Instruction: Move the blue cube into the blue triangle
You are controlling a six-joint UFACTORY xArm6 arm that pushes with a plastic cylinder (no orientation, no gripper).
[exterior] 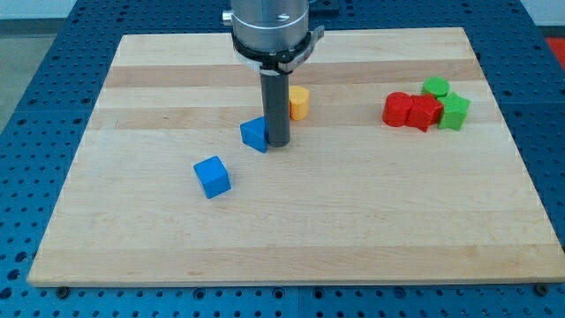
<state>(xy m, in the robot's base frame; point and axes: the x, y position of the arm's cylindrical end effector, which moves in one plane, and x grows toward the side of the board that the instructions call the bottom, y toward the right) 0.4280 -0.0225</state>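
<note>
Blue cube (212, 176) sits apart from the blue triangle (254, 134), toward the view's lower left of it; my tip (278, 143) touches the triangle's right side; no claw fitted, nothing grasped. Judged light, rigid, free-sliding; push its lower-left face squarely. Rod hides part of the triangle and the yellow block (299, 102); arm cut off above.
</note>
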